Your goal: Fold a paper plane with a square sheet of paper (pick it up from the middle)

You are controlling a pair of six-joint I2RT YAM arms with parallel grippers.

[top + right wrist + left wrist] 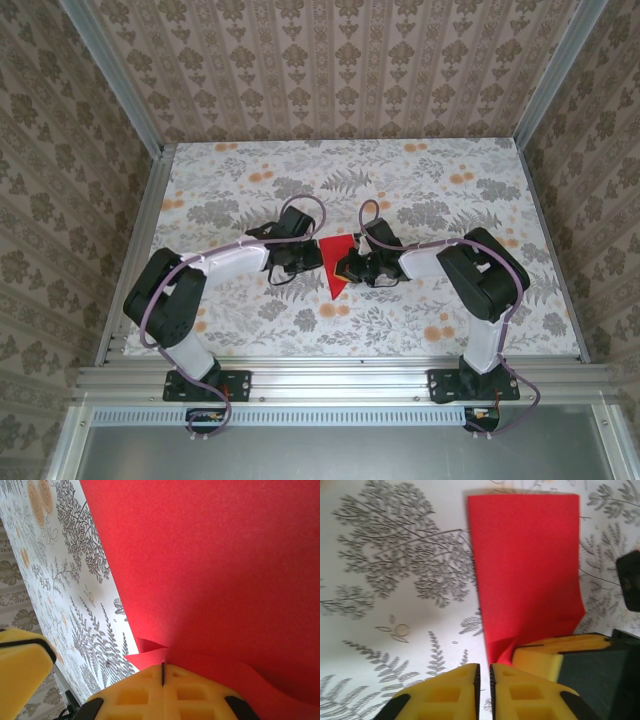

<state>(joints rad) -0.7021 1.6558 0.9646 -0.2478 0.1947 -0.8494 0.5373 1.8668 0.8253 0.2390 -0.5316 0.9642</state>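
The square sheet of paper (337,262), bright red and creased, lies between my two grippers at the middle of the table. In the right wrist view the paper (215,565) bunches into small folds where my right gripper (162,666) is shut on its edge. The left wrist view shows the paper (525,565) as a rectangle whose lower corner is crumpled. My left gripper (484,667) sits just beside that corner. Its jaws are almost together with a thin slit, and only the tablecloth shows through it. A yellow finger (540,657) of the right gripper touches the paper there.
A floral tablecloth (420,170) covers the table, with patterned walls on three sides. An aluminium rail (340,378) runs along the near edge by the arm bases. Both arms (230,262) reach inward and meet at the centre.
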